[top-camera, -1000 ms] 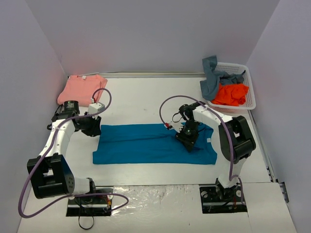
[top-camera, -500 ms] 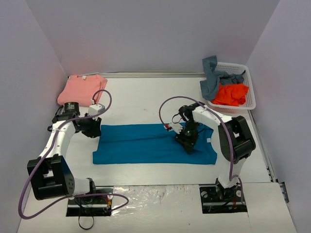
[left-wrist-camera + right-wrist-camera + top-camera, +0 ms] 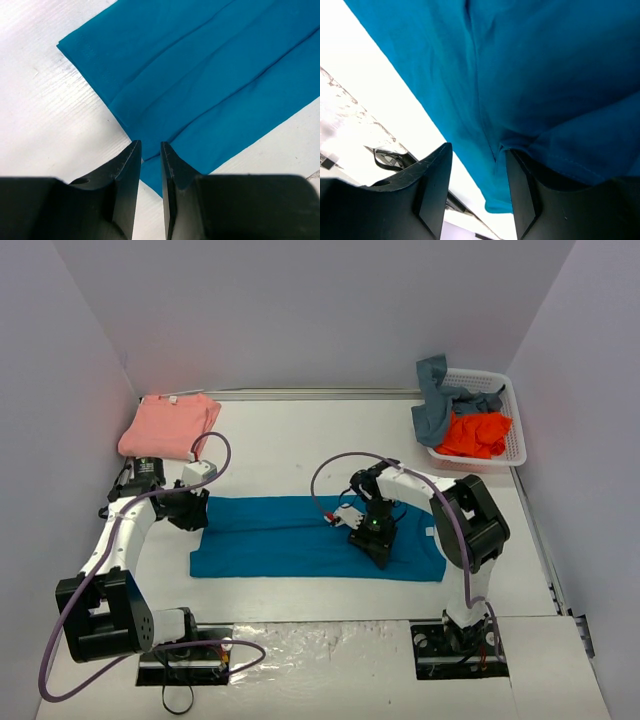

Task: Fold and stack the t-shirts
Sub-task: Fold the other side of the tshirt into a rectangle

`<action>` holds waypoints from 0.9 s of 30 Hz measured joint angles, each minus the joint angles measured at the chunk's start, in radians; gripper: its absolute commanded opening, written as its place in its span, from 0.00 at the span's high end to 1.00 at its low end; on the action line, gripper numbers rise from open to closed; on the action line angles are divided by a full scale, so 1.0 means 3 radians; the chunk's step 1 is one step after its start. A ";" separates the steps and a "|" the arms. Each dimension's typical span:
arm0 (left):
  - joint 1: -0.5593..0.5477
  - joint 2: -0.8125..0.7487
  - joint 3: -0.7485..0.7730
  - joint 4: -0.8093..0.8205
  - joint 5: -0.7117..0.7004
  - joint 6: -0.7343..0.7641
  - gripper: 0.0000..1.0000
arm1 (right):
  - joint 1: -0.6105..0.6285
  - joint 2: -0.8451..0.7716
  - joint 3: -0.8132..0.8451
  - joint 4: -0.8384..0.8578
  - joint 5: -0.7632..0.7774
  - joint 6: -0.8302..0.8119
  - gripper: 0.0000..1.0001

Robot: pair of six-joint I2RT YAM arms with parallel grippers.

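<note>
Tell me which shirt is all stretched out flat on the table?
The teal-blue shirt, spread out long and flat in the middle. The pink shirt sits folded at the back left, and the orange shirt and grey-blue shirt are heaped in the white basket.

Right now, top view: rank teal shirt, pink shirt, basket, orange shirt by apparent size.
1. teal shirt
2. basket
3. pink shirt, close to the basket, so that order is unsure
4. orange shirt
</note>
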State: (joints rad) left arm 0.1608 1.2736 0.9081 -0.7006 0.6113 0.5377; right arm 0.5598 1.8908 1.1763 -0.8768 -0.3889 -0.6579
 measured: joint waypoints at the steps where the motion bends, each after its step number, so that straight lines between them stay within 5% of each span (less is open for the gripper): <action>1: -0.0001 -0.0011 0.0000 0.0000 -0.0008 0.0000 0.79 | 0.0019 0.0000 0.0001 -0.0003 0.0020 0.0008 0.57; 19: -0.0001 -0.0057 0.0000 0.0009 -0.0034 -0.0048 0.79 | 0.0277 -0.0393 0.0594 -0.0312 0.0031 0.0066 0.51; 27: -0.0001 -0.0045 0.0001 0.0011 -0.0031 -0.0061 0.79 | -0.0015 -0.0713 0.0670 -0.0261 0.0125 0.0075 0.53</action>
State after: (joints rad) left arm 0.1604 1.2602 0.9085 -0.6971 0.6022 0.5194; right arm 0.5552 1.6768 1.3773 -0.9550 -0.3515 -0.6353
